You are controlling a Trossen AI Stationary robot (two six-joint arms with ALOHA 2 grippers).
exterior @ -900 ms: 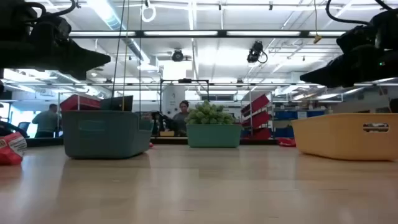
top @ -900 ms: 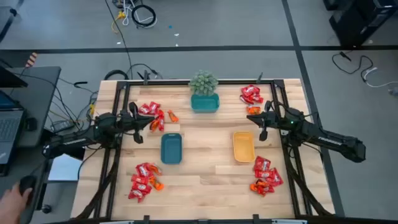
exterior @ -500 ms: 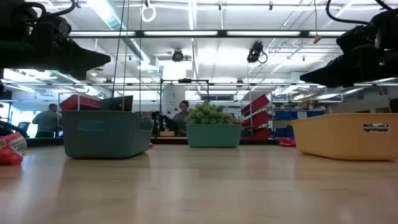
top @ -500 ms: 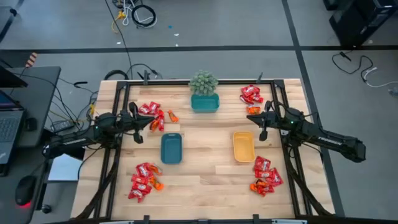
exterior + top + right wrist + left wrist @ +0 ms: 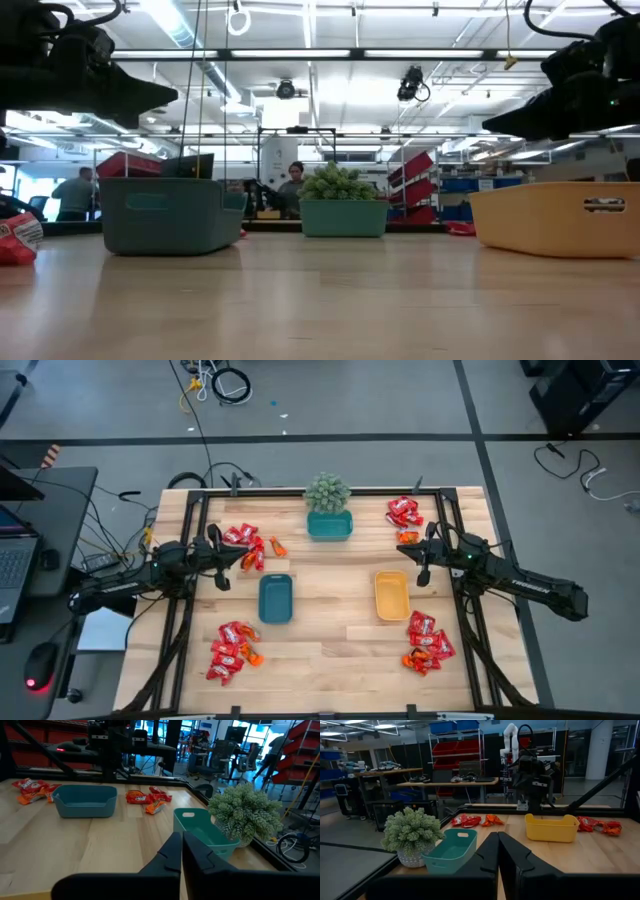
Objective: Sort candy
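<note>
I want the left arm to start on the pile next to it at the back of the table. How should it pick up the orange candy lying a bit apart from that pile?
Take the orange candy from straight above, across its narrow width. It lies flat on the table, just clear of the red candies, so the left pincer can straddle it.

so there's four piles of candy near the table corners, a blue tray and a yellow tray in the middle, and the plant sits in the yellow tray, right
Not quite. The plant does not sit in the yellow tray; the high view shows it at the far end of the teal tray at the table's far edge. The rest holds: four candy piles near the corners, and the blue tray and yellow tray in the middle.
</note>
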